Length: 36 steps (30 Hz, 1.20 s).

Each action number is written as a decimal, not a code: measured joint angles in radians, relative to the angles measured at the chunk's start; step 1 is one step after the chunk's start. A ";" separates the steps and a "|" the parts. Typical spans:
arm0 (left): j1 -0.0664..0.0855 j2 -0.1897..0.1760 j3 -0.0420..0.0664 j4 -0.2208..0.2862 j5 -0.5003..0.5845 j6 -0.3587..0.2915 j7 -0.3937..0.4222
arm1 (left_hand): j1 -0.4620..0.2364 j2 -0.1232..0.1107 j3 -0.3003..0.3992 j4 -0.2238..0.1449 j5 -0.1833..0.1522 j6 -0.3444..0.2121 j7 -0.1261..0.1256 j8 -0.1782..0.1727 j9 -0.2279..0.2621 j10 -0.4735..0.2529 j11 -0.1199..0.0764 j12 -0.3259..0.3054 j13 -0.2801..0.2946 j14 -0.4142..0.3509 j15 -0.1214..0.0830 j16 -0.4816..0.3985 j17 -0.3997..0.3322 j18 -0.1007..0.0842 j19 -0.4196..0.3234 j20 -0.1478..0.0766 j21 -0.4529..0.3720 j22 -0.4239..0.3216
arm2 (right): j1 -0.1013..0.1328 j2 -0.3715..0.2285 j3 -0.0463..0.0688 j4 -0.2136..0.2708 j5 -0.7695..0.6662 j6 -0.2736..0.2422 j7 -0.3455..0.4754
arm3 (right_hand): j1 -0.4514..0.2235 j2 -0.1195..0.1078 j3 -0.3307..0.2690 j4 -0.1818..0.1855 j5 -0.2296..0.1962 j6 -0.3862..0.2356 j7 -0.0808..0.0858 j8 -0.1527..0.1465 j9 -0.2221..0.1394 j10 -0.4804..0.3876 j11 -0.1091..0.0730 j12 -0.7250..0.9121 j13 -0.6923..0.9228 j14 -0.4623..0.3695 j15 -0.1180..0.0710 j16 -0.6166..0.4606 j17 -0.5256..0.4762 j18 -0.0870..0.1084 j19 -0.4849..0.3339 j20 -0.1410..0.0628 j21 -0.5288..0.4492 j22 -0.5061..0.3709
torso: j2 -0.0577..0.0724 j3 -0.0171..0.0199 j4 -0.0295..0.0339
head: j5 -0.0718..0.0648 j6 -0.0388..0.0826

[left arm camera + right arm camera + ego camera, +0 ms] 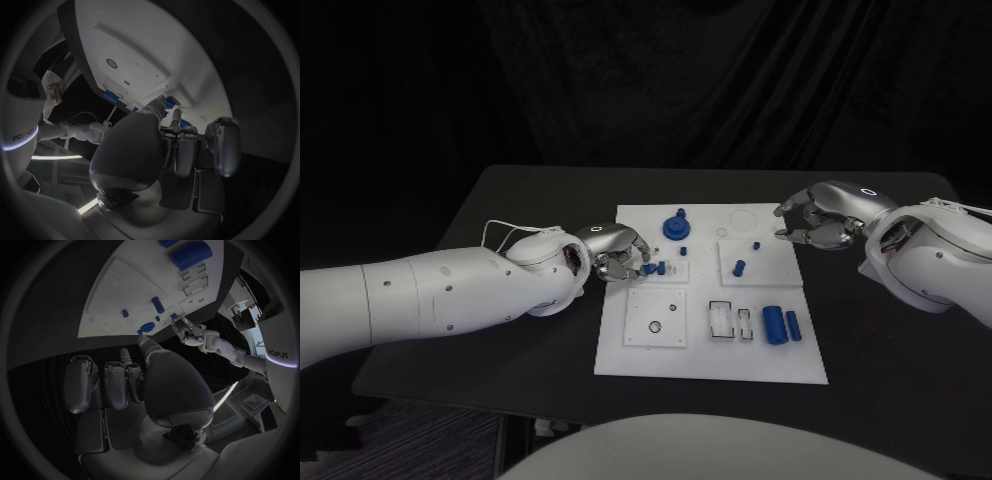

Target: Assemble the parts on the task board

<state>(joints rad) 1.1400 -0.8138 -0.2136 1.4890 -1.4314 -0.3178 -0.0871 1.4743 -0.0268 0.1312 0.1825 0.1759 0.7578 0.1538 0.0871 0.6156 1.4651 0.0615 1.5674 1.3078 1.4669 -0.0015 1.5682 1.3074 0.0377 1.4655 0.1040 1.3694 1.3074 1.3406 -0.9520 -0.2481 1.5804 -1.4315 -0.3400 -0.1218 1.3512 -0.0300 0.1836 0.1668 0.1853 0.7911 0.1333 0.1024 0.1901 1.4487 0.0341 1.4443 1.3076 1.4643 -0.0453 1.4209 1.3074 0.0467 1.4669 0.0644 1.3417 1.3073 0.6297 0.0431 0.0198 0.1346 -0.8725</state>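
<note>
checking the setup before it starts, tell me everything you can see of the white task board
The white task board is a flat rectangular plate lying in the middle of the black table. It looks like matte plastic, with raised square panels, round holes and rectangular slots. Small blue parts sit on it: a round stepped piece at the far side, two upright-looking pegs, and cylinders lying at its right. The left hand hovers at its left edge; contact is unclear.

Blue parts [780,324] on white task board [718,365]

White smooth-shelled arms [430,295] end in silver hands with grey fingers [80,385]; thin white cables at wrists.
</note>
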 measured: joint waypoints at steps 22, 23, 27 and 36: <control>-0.027 0.020 0.003 -0.012 -0.085 -0.072 -0.026 | -0.005 0.005 0.000 0.000 0.017 0.018 -0.003 0.012 -0.026 0.000 0.000 0.001 0.002 0.000 0.000 0.000 0.000 0.000 0.000 0.000 0.000 0.000 | 0.000 0.002 0.000 0.001 0.000 0.003 0.000 | 0.000 0.000 0.000 0.000 0.000 0.000 0.000 0.000 -0.001 0.000 0.000 -0.004 0.000 0.000 0.000 0.000 0.000 0.000 0.000 0.000 0.000 0.000 | 0.002 -0.0012 -0.0007 | 0.003 0.000; -0.028 0.020 0.003 -0.012 -0.087 -0.074 -0.026 | -0.005 0.005 0.000 0.000 0.017 0.021 -0.004 0.014 -0.028 0.000 0.000 0.001 0.002 0.000 0.000 0.000 0.000 0.000 0.000 0.000 0.000 0.000 | 0.000 0.003 0.000 0.001 0.000 0.003 0.000 | 0.000 0.000 0.000 0.000 0.000 0.000 0.000 0.000 -0.001 0.000 0.000 -0.004 0.000 0.000 0.000 0.000 0.000 0.000 0.000 0.000 0.000 0.000 | 0.002 -0.0012 -0.0007 | 0.003 0.000; -0.029 0.022 0.004 -0.012 -0.089 -0.080 -0.026 | -0.005 0.005 0.000 0.000 0.021 0.040 -0.008 0.027 -0.035 0.000 0.000 0.001 0.002 0.000 0.000 0.000 0.000 0.000 0.000 0.000 0.000 0.000 | 0.000 0.004 0.000 0.001 0.000 0.004 0.000 | 0.000 0.000 0.000 0.000 0.000 0.000 0.000 0.000 -0.001 0.000 0.000 -0.004 0.000 0.000 0.000 0.000 0.000 0.000 0.000 0.000 0.000 0.000 | 0.002 -0.0012 -0.0009 | 0.003 0.000; -0.031 0.022 0.004 -0.012 -0.087 -0.082 -0.024 | -0.004 0.004 0.022 -0.013 0.090 0.043 -0.011 0.037 -0.065 0.000 0.000 0.001 0.001 0.000 0.000 0.000 0.000 0.000 0.000 0.000 0.004 0.000 | -0.001 0.001 0.000 0.002 0.000 0.006 0.000 | 0.000 0.000 0.000 0.000 0.000 0.000 0.000 0.000 -0.001 0.000 0.000 -0.004 0.000 0.000 0.000 0.000 0.000 0.000 0.000 0.000 0.000 0.000 | 0.003 -0.0012 -0.0012 | 0.002 0.000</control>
<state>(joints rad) 1.1092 -0.7915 -0.2093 1.4773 -1.5180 -0.4000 -0.1112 1.4701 -0.0225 0.1529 0.1698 0.2661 0.8005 0.1432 0.1241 0.5504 1.4649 0.0612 1.5683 1.3091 1.4669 -0.0016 1.5682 1.3074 0.0377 1.4654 0.1039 1.3732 1.3074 1.3400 -0.9508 -0.2481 1.5825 -1.4314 -0.3342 -0.1216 1.3512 -0.0300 0.1836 0.1668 0.1853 0.7911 0.1333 0.1025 0.1889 1.4487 0.0341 1.4404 1.3074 1.4643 -0.0454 1.4209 1.3074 0.0468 1.4668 0.0644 1.3417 1.3073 0.6326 0.0420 0.0185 0.1363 -0.8725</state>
